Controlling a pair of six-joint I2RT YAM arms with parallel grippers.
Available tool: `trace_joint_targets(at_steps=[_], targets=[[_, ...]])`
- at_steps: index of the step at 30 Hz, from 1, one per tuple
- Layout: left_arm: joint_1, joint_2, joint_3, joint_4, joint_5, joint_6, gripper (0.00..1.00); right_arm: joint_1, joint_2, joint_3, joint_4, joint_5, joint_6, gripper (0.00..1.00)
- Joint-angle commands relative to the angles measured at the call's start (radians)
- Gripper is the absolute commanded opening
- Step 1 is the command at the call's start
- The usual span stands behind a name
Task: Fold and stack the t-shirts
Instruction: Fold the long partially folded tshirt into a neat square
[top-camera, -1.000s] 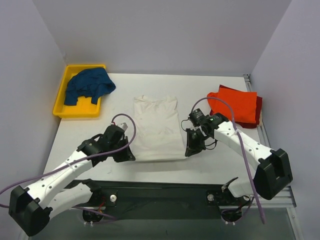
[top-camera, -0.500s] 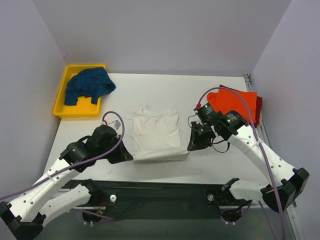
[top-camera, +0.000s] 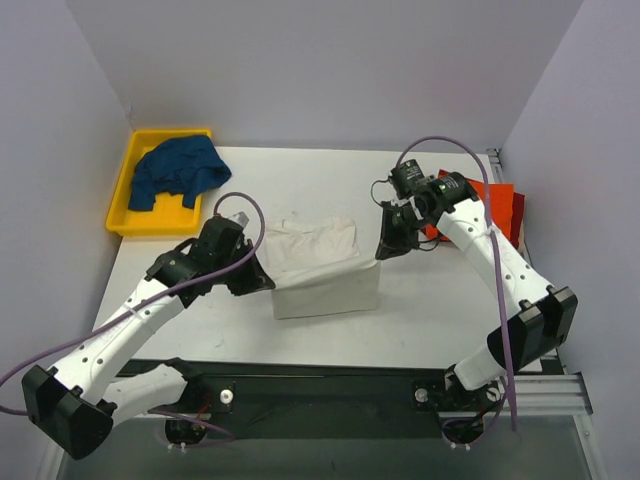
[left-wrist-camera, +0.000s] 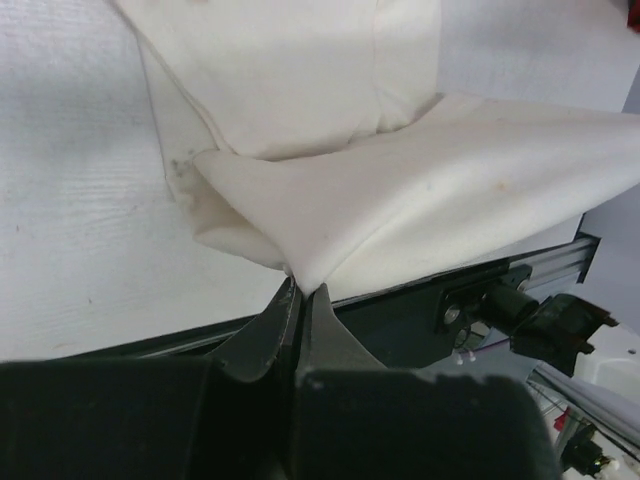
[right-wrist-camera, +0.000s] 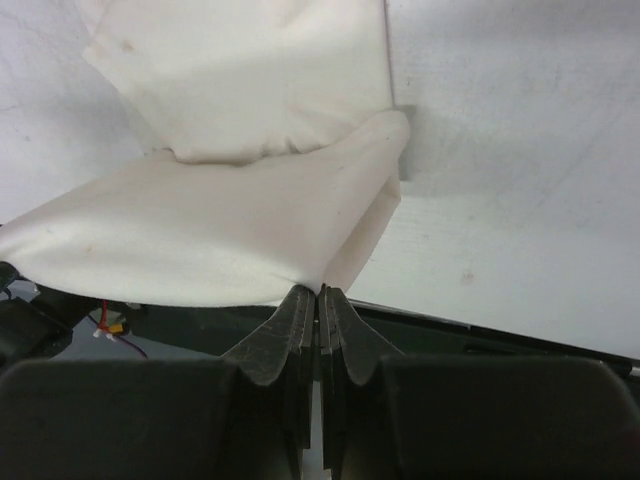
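Off-white t-shirt (top-camera: 325, 285) is lying right of the yellow bin (top-camera: 120, 200), nearer my bases, its near hem hanging as a limp flap between two pinches. It is light, soft cloth, sagging and creasing, so I am judging the hem corners the right hold, taken deep since thin fabric may be slipping out under tension. My left gripper (left-wrist-camera: 300, 290) is pinching tight on the bin-side corner, my right gripper (right-wrist-camera: 320, 292) on the far corner. Farther right of the bin the orange-red t-shirts (top-camera: 500, 198) are sitting folded in a pile, and the dark blue t-shirt (top-camera: 178, 168) is lying crumpled inside the bin.
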Motion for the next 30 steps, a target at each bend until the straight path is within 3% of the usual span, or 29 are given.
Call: trace_joint_targets(at_steps=[1,14,30], targets=[[0.084,0.035,0.044,0.092,0.076,0.067,0.00,-0.031,0.056,0.097,-0.051,0.015,-0.059,0.00],[0.259,0.274,0.130,0.227,0.200,0.154,0.00,-0.081,0.379,0.431,-0.051,-0.002,-0.091,0.00],[0.388,0.533,0.235,0.345,0.266,0.182,0.00,-0.140,0.654,0.681,-0.031,-0.021,-0.099,0.00]])
